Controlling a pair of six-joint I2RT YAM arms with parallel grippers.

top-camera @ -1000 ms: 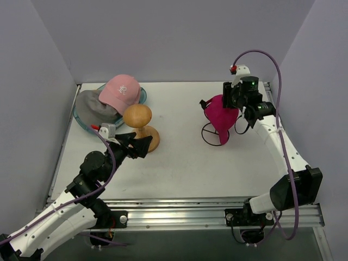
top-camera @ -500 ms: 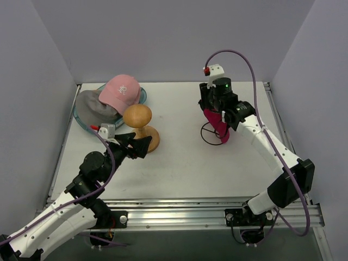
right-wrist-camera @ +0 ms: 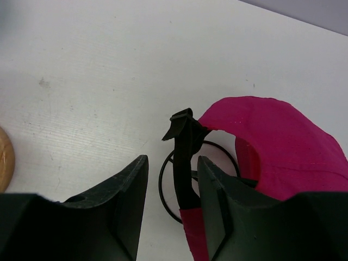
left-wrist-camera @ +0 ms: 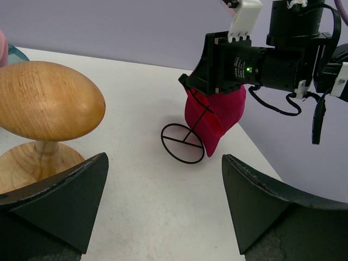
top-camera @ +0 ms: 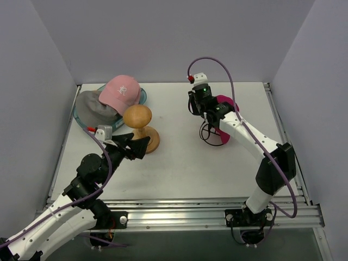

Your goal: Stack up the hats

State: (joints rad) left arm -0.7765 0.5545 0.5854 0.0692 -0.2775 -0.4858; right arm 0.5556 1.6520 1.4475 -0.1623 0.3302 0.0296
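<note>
Right wrist view puts the right gripper (right-wrist-camera: 172, 163) over the magenta fabric cap (right-wrist-camera: 272, 136). Its fingers sit slightly apart on either side of the cap's black back strap, and I cannot tell whether they pinch it. I judge this the pick-up step. The cap sits at 1 o'clock, draped against a black wire stand (left-wrist-camera: 183, 142). Next I need a firm pinch, a straight lift clear of the wire, then a carry toward 10 o'clock, where the light pink cap with white logo (top-camera: 120, 90) and grey cap (top-camera: 93, 106) lie. My right arm reaches far forward, wrist bent down. The left gripper (left-wrist-camera: 164, 163), fingers wide apart, faces the round-topped wooden stand (left-wrist-camera: 46, 100).
</note>
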